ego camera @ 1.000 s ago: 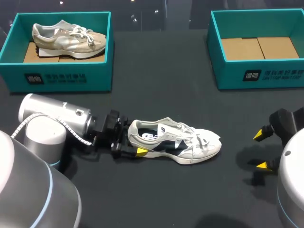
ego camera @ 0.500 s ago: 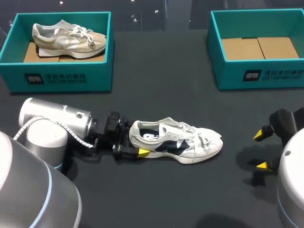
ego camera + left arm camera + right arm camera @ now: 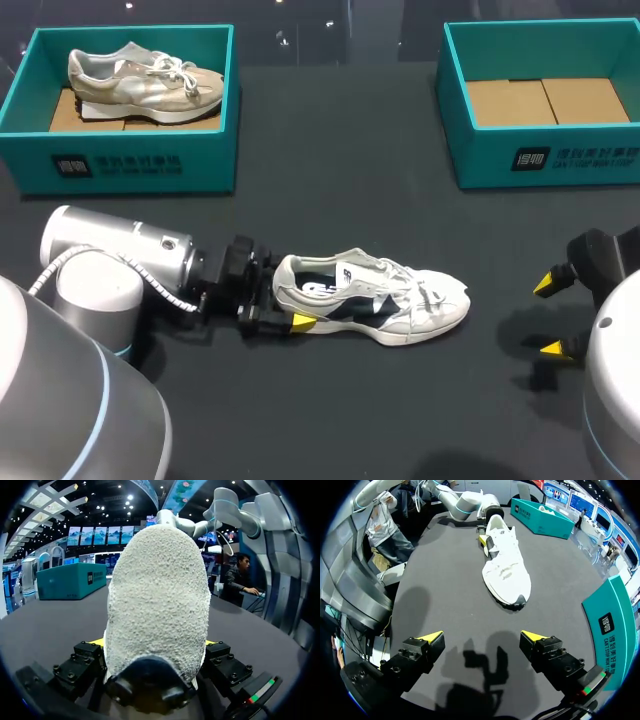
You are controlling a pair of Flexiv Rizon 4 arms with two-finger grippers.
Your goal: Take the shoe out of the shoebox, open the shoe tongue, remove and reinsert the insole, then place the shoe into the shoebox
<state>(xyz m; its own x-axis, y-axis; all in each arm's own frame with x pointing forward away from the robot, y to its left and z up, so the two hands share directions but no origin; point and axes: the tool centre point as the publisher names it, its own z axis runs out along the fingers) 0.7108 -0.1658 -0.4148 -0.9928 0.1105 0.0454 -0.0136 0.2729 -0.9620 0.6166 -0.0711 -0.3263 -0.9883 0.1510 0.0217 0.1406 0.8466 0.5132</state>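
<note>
A white and navy shoe (image 3: 370, 300) lies on its sole on the dark table, toe to the right. My left gripper (image 3: 288, 297) is at its heel, open, one yellow fingertip (image 3: 300, 322) on the near side and the other hidden behind the shoe. In the left wrist view the grey heel (image 3: 160, 600) fills the space between the fingers. My right gripper (image 3: 548, 316) stands open at the right edge, well clear of the toe, with nothing in it. The right wrist view has the shoe (image 3: 502, 565) ahead of the open right gripper (image 3: 482, 639).
A teal shoebox (image 3: 130, 165) at the back left holds a beige shoe (image 3: 145, 80). A second teal shoebox (image 3: 540, 160) at the back right shows only its cardboard floor. Bare tabletop lies between the two boxes.
The left gripper and the shoe have shifted slightly to the right. The right arm has not moved.
</note>
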